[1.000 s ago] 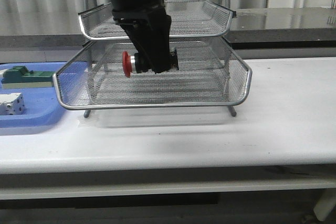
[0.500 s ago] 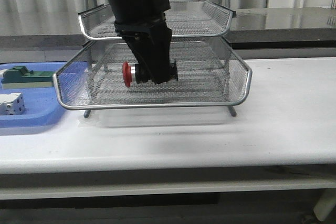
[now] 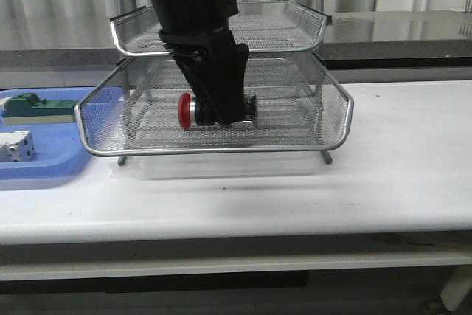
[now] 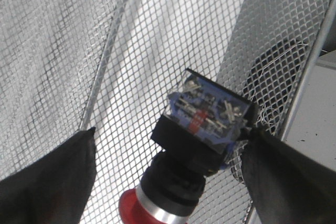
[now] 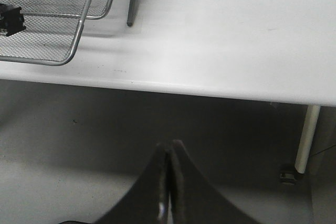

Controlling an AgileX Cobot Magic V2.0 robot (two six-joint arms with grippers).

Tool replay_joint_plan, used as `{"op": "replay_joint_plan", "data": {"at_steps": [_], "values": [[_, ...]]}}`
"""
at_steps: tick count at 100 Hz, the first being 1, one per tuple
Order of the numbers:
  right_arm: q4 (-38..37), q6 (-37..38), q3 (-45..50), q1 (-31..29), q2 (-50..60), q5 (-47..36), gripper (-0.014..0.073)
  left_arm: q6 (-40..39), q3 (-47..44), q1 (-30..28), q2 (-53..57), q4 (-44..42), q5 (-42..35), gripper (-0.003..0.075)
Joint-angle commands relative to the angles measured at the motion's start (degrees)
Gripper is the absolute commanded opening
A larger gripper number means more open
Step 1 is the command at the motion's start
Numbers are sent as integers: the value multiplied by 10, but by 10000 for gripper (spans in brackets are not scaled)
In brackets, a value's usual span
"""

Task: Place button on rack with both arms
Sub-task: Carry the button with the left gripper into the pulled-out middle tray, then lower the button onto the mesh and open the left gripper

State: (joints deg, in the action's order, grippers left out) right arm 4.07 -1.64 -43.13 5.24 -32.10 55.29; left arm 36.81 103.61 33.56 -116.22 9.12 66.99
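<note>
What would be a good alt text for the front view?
A black robot arm's left gripper is open around a red-capped button on the pulled-out mesh tray of a silver rack on a white table.

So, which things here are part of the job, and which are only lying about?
Part of the job:
- button, on the rack's tray
- rack

Lying about:
- blue tray
- green block
- white block

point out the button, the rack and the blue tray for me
button (image 3: 185, 111), front view, on its red cap
rack (image 3: 221, 149), front view, on the front rim of the pulled-out tray
blue tray (image 3: 44, 167), front view, on its near edge
</note>
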Motion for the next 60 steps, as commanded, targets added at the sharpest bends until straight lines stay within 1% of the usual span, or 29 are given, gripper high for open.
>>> {"op": "replay_joint_plan", "data": {"at_steps": [1,17,39,60], "values": [[0,-2,-14,-3,-2,-31,-68,-4,14,4,32,11,-7,558],[0,-2,-14,-3,-2,-31,-68,-6,14,4,32,13,2,558],[0,-2,-14,-3,-2,-31,-68,-6,14,4,32,14,40,559],[0,-2,-14,-3,-2,-31,-68,-6,14,4,32,14,45,559]]}}
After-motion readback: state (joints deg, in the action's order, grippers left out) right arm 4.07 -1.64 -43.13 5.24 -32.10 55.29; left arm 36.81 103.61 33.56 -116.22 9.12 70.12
